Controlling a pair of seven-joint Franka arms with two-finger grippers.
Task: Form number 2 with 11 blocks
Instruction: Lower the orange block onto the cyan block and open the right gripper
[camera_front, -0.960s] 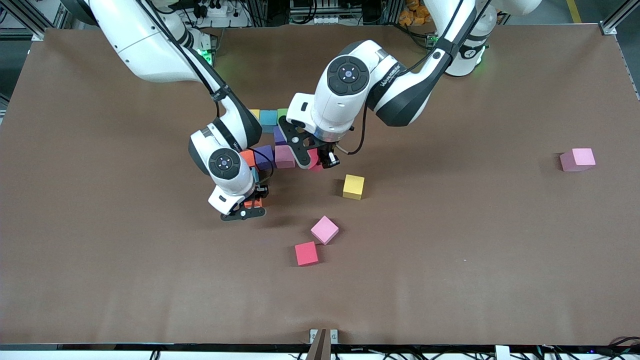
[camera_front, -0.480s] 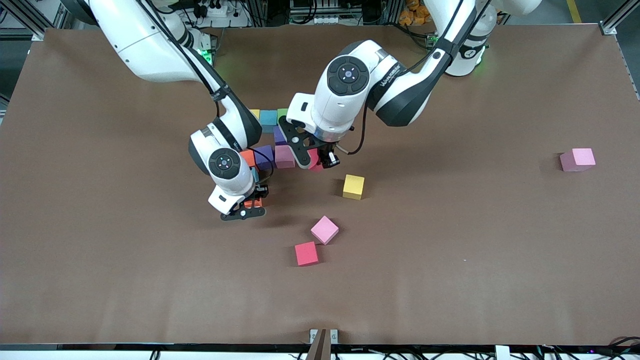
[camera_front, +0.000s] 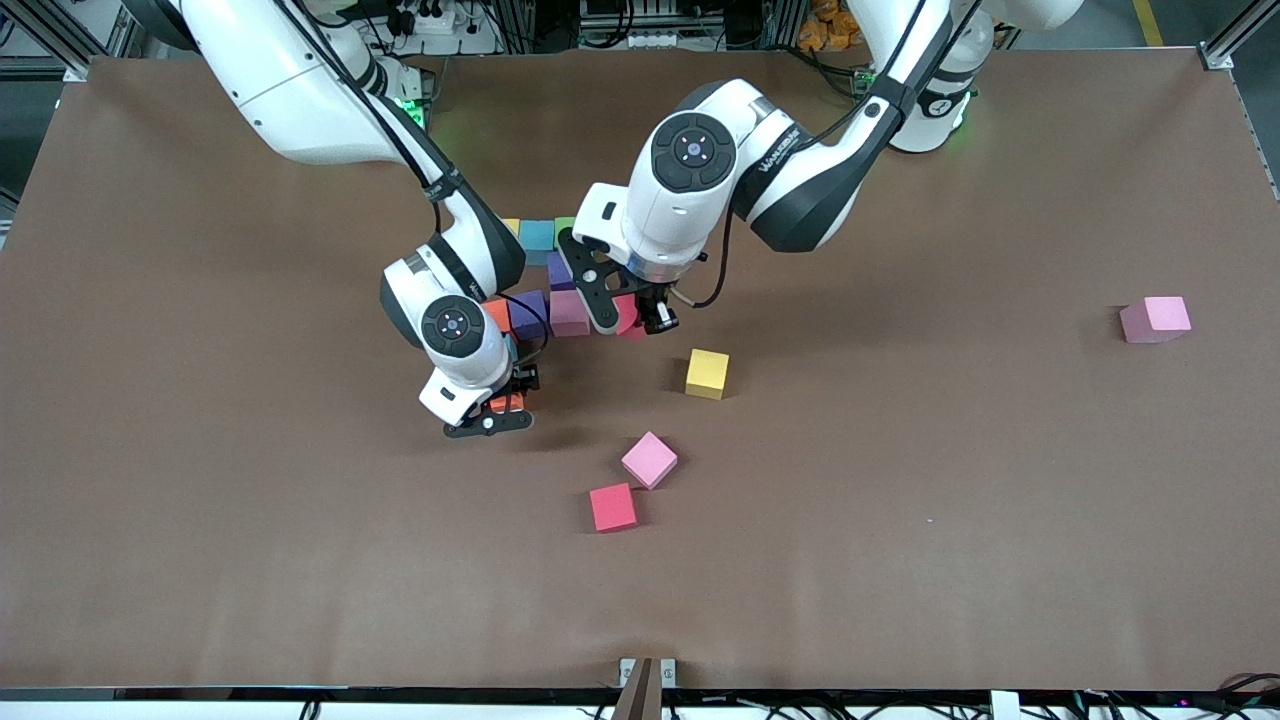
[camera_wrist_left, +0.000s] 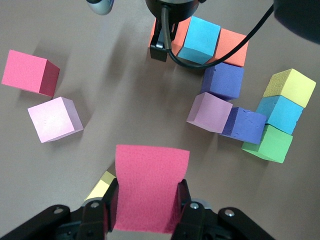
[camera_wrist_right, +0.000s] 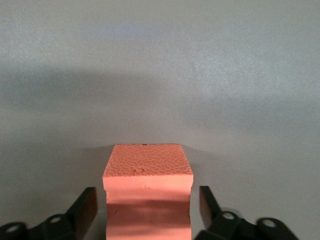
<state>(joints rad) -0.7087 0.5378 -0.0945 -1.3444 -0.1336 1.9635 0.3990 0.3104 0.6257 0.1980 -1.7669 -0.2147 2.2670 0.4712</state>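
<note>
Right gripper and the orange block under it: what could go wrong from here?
1. The right gripper stands open, its fingers close on both sides of the orange block. Lifting at an angle could drag the block out of line.
2. The left gripper is shut on a dark pink block high above the table. Two arms this close might bump each other or knock the placed blocks.

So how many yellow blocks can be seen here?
2. The loose yellow block lies alone on the table, to the right of the digit as seen by the front camera; the yellow end block sits in the digit's row farthest from that camera. Others may be hidden.
</note>
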